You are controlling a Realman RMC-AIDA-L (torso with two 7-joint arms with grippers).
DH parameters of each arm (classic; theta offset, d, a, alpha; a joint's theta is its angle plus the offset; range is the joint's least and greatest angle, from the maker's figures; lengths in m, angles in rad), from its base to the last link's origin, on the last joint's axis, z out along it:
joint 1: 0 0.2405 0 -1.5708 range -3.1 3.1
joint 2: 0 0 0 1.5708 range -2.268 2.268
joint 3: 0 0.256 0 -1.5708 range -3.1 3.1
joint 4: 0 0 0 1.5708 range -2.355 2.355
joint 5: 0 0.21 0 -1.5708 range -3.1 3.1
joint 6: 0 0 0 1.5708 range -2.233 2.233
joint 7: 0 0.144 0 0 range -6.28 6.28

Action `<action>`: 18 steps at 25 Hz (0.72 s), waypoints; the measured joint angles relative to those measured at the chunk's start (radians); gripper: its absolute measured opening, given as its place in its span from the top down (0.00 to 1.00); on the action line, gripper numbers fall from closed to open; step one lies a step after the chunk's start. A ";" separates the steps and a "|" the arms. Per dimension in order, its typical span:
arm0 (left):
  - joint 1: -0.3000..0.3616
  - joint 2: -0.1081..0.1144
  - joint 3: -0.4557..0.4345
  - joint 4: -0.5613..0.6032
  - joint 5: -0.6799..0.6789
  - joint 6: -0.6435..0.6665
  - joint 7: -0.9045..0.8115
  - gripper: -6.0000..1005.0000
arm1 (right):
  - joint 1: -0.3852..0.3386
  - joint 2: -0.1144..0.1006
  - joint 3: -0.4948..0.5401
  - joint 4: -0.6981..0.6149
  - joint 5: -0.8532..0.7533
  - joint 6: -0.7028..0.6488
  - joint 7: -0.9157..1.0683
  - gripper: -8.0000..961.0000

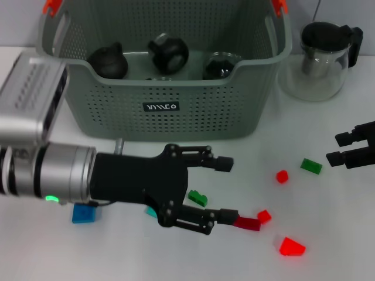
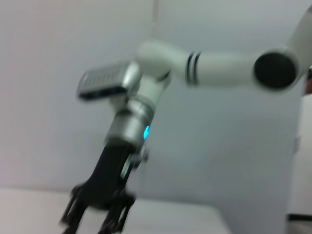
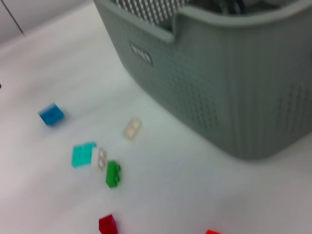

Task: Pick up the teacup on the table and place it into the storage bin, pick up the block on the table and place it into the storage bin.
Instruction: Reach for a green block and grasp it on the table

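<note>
Between the spread fingers of the empty left gripper [image 1: 225, 190] we see a small green block [image 1: 197, 198], the grey-green perforated storage bin [image 1: 164, 111] just beyond; closing crookedly down at the table could flick it away.

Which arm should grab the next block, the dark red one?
Left, probably. Its open tool hangs right over the scattered blocks, one fingertip overlapping the dark red block only in the head view. The right tool sits at the table's right edge, nearer the green block.

The grey-green perforated storage bin [image 1: 176, 111] stands at the tabletop's far edge; coloured blocks [image 1: 291, 246] (red, green, blue) lie scattered before it.
</note>
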 joint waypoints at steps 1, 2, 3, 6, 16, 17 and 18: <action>0.008 0.000 0.001 -0.016 0.003 -0.018 0.028 0.17 | 0.027 0.006 0.000 -0.006 -0.047 -0.002 0.023 0.30; 0.023 -0.003 0.005 -0.037 0.008 -0.045 0.072 0.17 | 0.047 0.011 0.000 -0.008 -0.085 0.001 0.037 0.30; 0.036 -0.006 0.007 -0.052 0.012 -0.064 0.106 0.17 | 0.064 0.017 -0.001 -0.009 -0.121 0.000 0.049 0.30; 0.058 -0.011 0.006 -0.076 0.018 -0.090 0.146 0.17 | 0.137 0.046 -0.002 -0.014 -0.279 0.010 0.091 0.30; 0.076 -0.012 -0.026 -0.112 0.013 -0.100 0.137 0.17 | 0.231 0.122 -0.130 -0.019 -0.501 0.123 0.197 0.30; 0.076 -0.012 -0.026 -0.112 0.013 -0.100 0.137 0.17 | 0.232 0.127 -0.146 -0.016 -0.507 0.138 0.201 0.30; 0.076 -0.012 -0.027 -0.114 0.013 -0.100 0.137 0.17 | 0.232 0.130 -0.158 -0.014 -0.510 0.150 0.202 0.30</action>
